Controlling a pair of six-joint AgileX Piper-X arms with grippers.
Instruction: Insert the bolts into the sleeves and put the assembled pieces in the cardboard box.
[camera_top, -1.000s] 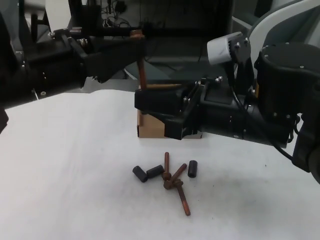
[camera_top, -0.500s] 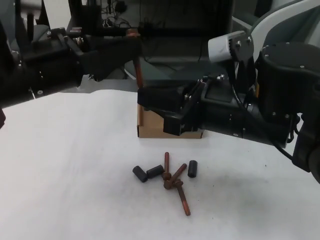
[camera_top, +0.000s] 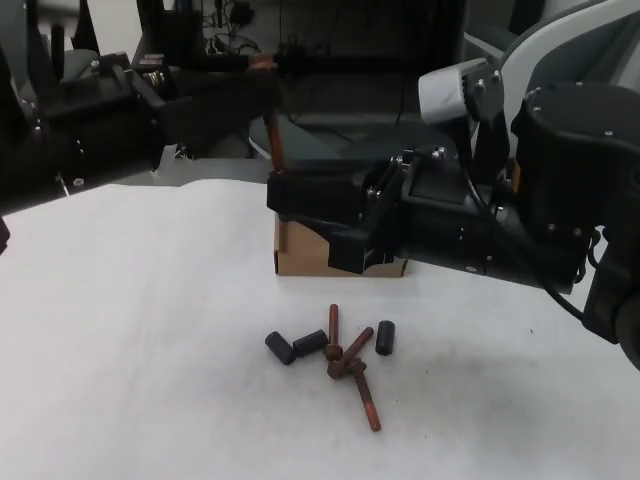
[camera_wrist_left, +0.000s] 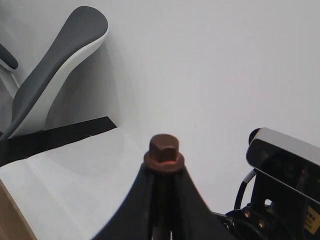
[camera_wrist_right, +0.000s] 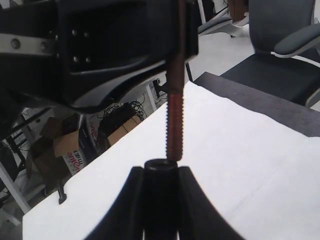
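My left gripper is shut on a rusty brown bolt, held upright by its head above the far middle of the bench. My right gripper is shut on a black sleeve directly beneath it. The bolt's threaded tip touches the sleeve's top opening. The cardboard box stands behind and below the right gripper, partly hidden by it. Three loose black sleeves and three loose bolts lie on the white bench.
The right arm's bulky black body crosses the right half of the bench. The white cloth stretches free to the left and front of the loose parts. Chairs and clutter stand beyond the far edge.
The held bolt has shifted slightly left. The right gripper with the sleeve has risen slightly, staying under the bolt's tip. The loose parts have not moved.
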